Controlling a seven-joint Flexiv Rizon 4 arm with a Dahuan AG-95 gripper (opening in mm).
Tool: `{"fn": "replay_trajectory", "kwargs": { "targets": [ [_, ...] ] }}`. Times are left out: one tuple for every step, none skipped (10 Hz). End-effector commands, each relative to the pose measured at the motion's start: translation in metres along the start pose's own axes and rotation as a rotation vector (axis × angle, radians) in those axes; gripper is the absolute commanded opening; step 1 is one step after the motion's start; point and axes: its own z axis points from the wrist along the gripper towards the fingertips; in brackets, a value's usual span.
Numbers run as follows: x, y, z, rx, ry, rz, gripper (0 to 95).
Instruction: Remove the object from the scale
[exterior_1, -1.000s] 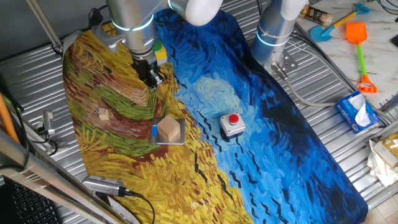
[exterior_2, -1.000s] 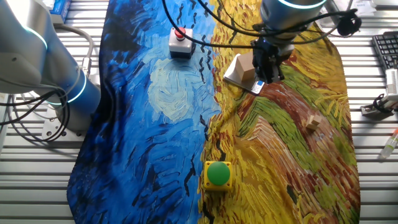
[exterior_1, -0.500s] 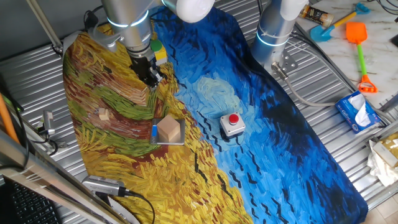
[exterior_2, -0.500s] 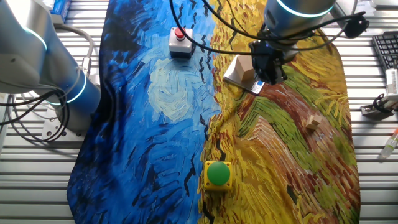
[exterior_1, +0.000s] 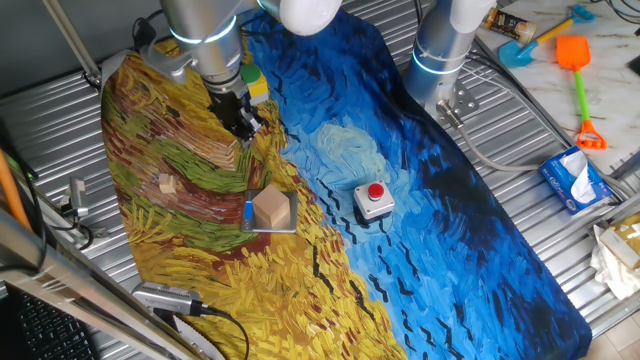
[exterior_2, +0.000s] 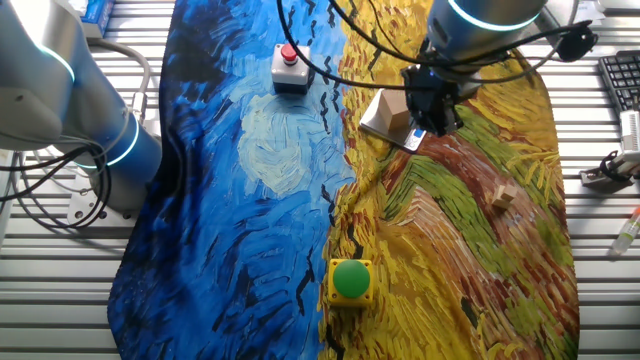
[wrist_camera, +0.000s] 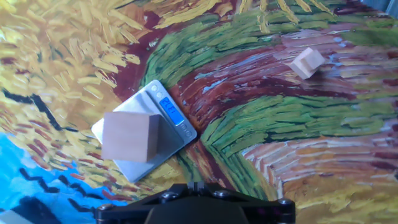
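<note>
The object, a light tan wooden block (exterior_1: 272, 208), stands on the scale (exterior_1: 285, 228), a thin grey plate with a blue mark. Both also show in the other fixed view, block (exterior_2: 393, 112) and scale (exterior_2: 412, 140), and in the hand view, block (wrist_camera: 129, 135) and scale (wrist_camera: 185, 132). My gripper (exterior_1: 244, 126) hangs above the cloth, beyond the scale and apart from the block. In the other fixed view the gripper (exterior_2: 432, 122) is beside the block. In the hand view the fingertips (wrist_camera: 196, 185) meet at the bottom edge, shut and empty.
A small tan wooden piece (exterior_1: 166, 184) lies on the yellow-green part of the cloth, also in the hand view (wrist_camera: 307, 62). A grey box with a red button (exterior_1: 373, 200) sits right of the scale. A yellow box with a green button (exterior_2: 350, 280) sits near the cloth's edge.
The arm has hardly moved. The block and the scale have not moved.
</note>
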Motion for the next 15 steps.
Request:
{"fn": "replay_trajectory", "kwargs": {
  "targets": [
    [-0.012,0.028,-0.001,0.005,0.010,0.074,0.0],
    [-0.016,0.038,0.000,0.002,0.006,0.092,0.0],
    [-0.023,0.051,0.002,-0.001,0.008,0.124,0.0],
    [-0.033,0.073,0.005,-0.011,0.012,0.180,0.0],
    [-0.038,0.082,0.008,-0.025,0.011,0.201,0.0],
    [-0.047,0.097,0.015,-0.071,0.001,0.215,0.0],
    [-0.050,0.106,0.022,-0.091,0.008,0.207,0.0],
    [-0.049,0.108,0.026,-0.097,0.016,0.190,38.0],
    [-0.048,0.107,0.030,-0.099,0.016,0.179,57.0],
    [-0.045,0.106,0.037,-0.109,0.011,0.165,76.0],
    [-0.044,0.105,0.041,-0.104,0.009,0.160,76.0],
    [-0.043,0.104,0.044,-0.092,0.005,0.153,95.0],
    [-0.043,0.104,0.044,-0.073,0.006,0.153,95.0],
    [-0.043,0.104,0.044,-0.029,0.011,0.156,95.0],
    [-0.043,0.104,0.044,0.015,0.018,0.155,95.0]
  ]
}}
